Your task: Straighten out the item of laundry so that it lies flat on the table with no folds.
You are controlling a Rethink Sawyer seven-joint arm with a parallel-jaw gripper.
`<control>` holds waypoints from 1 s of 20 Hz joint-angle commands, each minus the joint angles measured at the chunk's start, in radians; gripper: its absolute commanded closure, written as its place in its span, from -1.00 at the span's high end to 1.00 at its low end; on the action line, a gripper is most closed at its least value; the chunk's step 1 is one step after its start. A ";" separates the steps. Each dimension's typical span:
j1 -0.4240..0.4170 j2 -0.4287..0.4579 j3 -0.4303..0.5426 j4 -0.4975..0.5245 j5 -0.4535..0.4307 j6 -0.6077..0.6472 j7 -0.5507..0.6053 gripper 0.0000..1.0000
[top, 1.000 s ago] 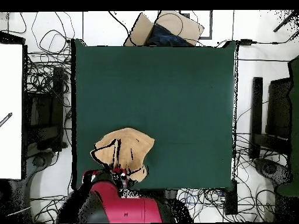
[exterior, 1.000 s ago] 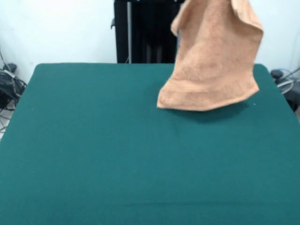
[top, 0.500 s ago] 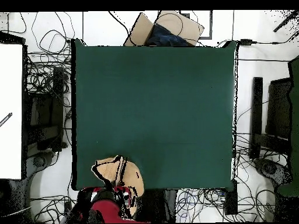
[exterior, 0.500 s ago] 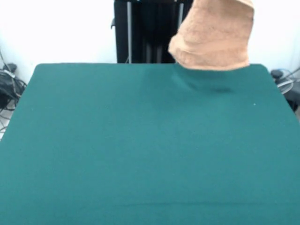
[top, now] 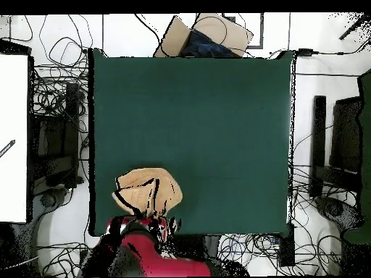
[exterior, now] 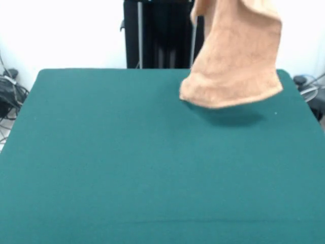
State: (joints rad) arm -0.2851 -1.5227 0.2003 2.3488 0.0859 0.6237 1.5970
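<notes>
- In the front view, a dark green bench (exterior: pixel 127 162) is seen filling most of the frame, with a tangle of cables (exterior: pixel 9 91) lying beside its left edge.
- A black pedestal (exterior: pixel 152 33) is shown behind the bench's far edge, at the top middle.
- To its right, a peach-orange terry towel (exterior: pixel 236 56) is held up in the air, hanging from the top edge of the frame above the far right part of the bench.
- The towel's lower hem is lifted clear of the bench, and a shadow (exterior: pixel 231 116) is cast on the green surface just below it.
- The towel is draped in folds rather than spread flat.
- In the overhead view, the towel (top: pixel 147 192) is seen bunched near the bench's (top: pixel 217 130) lower left corner, just above the red arm (top: pixel 148 253).
- The jaws are clenched on the towel.
</notes>
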 commanded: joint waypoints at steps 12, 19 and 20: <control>-0.055 0.634 0.023 -0.047 -0.242 -0.562 0.072 -1.00; -0.053 0.595 0.031 -0.042 -0.249 -0.536 0.097 -1.00; -0.051 0.584 0.029 -0.033 -0.247 -0.531 0.103 -1.00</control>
State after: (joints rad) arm -0.3449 -0.9587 0.2080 2.3201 -0.1235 0.0350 1.5970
